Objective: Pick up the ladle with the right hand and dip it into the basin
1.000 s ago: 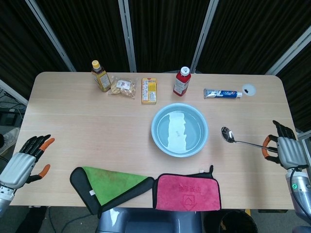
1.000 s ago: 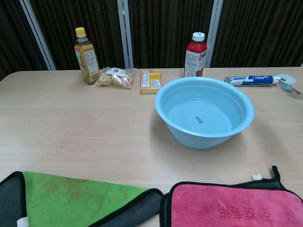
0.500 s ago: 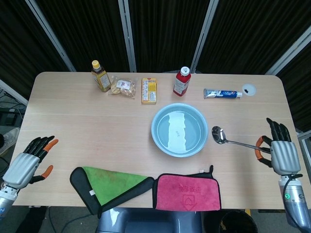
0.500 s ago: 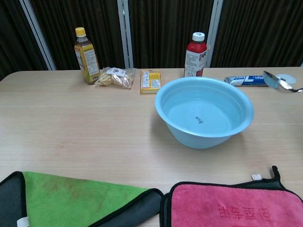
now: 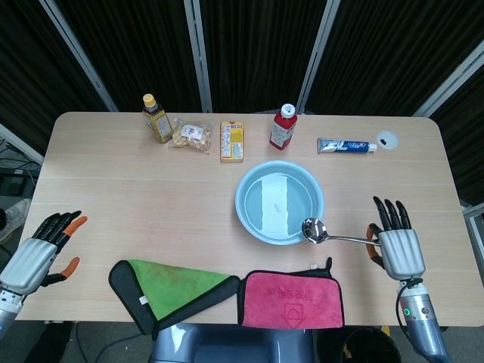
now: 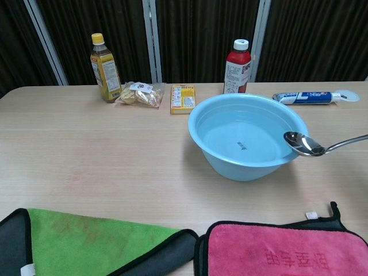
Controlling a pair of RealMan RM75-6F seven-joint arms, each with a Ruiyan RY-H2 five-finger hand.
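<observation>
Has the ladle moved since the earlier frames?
Yes. The ladle, held by the right hand, has travelled leftward toward the basin; its bowl now sits at the basin's near-right rim.

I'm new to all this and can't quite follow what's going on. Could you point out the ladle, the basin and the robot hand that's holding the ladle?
ladle (image 5: 314, 230): head view, on its shiny bowl.
basin (image 6: 208, 149): chest view, on its outer wall.
right robot hand (image 5: 398, 248): head view, on its back.
</observation>
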